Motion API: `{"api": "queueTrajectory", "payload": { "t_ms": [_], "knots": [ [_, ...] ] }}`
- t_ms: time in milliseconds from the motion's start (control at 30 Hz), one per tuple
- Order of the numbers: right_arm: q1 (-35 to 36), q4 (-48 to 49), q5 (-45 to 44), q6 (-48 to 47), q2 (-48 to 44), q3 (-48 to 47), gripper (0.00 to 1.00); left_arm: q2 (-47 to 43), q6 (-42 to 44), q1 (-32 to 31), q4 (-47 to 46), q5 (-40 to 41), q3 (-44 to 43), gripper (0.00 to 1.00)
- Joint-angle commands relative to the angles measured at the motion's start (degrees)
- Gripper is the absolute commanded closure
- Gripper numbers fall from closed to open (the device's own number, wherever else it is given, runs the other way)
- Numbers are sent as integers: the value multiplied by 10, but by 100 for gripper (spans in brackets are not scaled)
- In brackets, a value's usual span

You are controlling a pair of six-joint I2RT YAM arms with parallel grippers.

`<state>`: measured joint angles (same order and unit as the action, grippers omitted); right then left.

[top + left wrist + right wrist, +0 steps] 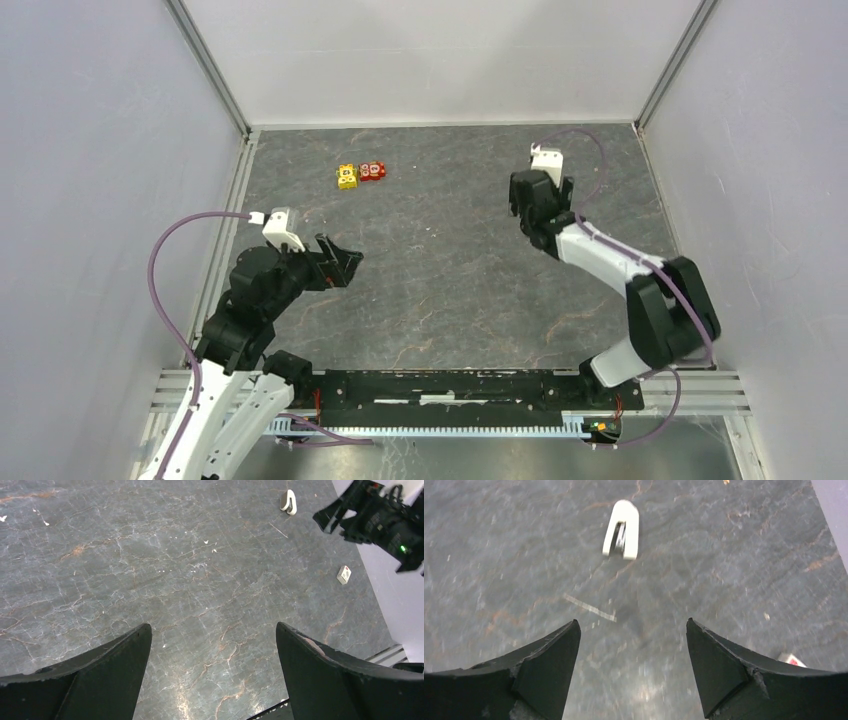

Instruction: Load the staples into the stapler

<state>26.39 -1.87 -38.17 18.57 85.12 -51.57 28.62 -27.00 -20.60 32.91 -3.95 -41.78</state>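
The stapler, small, cream-white and rounded with grey metal inside, lies on the dark marbled table ahead of my right gripper. That gripper is open, empty and hangs above the table. A thin silvery strip of staples lies between the stapler and the right fingertips. In the left wrist view the stapler and the strip lie far off, near the right gripper. My left gripper is open over bare table. From above, the left gripper and right gripper are far apart; the stapler is hidden there.
A small white box with a red mark lies near the right wall, also at the right wrist view's edge. Yellow and red toy blocks sit at the back left. Grey walls enclose the table on three sides.
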Motion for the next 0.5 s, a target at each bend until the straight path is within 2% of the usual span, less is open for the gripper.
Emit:
{"api": "queueTrajectory", "payload": {
  "t_ms": [0,100,267,467],
  "knots": [
    [-68,69,89,-28,85,-85,17,-11,18,3,-11,8,4,0],
    [-94,69,137,-26,147,-133,19,-10,18,3,-13,6,4,0],
    [-115,71,158,-25,227,-193,19,-4,20,3,-14,4,3,0],
    [-120,52,133,-29,285,-246,18,-2,20,3,-12,8,2,0]
  ]
}}
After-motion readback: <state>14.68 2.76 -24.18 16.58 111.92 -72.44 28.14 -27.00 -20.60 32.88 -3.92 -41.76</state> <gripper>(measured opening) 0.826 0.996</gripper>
